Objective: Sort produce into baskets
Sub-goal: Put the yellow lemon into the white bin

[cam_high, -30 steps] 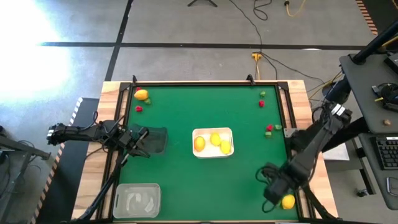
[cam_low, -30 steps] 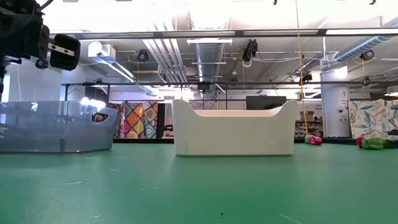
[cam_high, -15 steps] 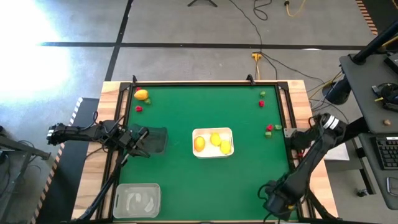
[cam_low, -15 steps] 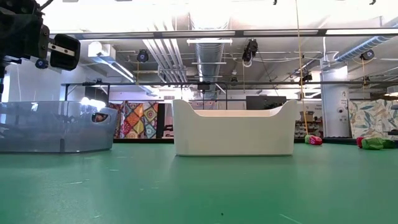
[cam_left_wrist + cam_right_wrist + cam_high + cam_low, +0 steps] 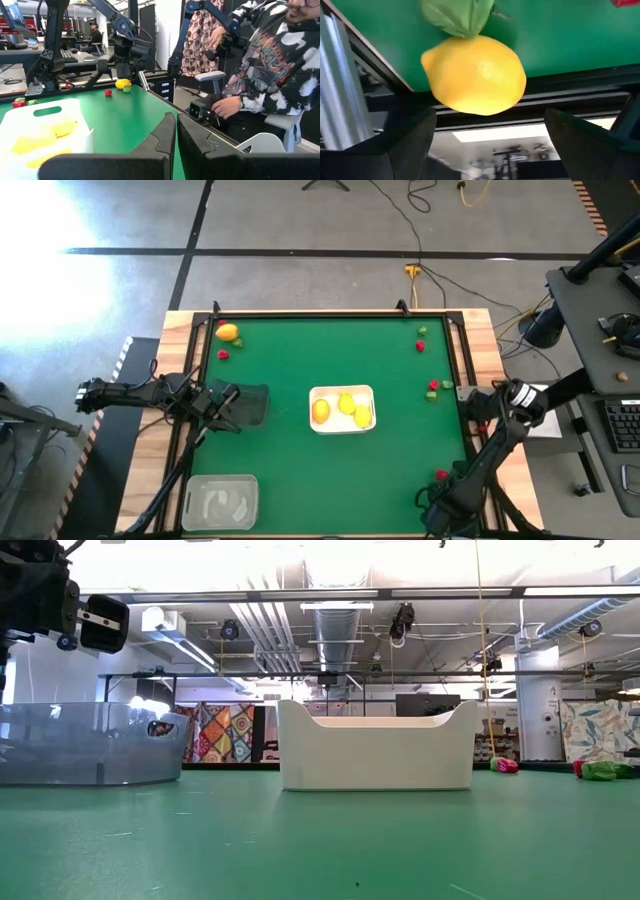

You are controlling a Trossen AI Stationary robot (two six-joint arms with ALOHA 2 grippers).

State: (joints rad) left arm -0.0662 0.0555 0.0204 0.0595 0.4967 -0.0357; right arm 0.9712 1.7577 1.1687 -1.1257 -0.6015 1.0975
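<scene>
One lemon (image 5: 475,75) sits dead ahead between the right claw's (image 5: 447,510) wide-spread fingers at the bench's (image 5: 300,480) near right corner, so that arm's nearest, left claw (image 5: 176,145) pressed together.

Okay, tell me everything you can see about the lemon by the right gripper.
The lemon is bright yellow, oval, with a dimpled, glossy plastic-looking skin and a separate green item beside it. It lies on its side at the edge of the green mat, against the dark table frame. The right gripper stands open on either side of it, not touching.
</scene>
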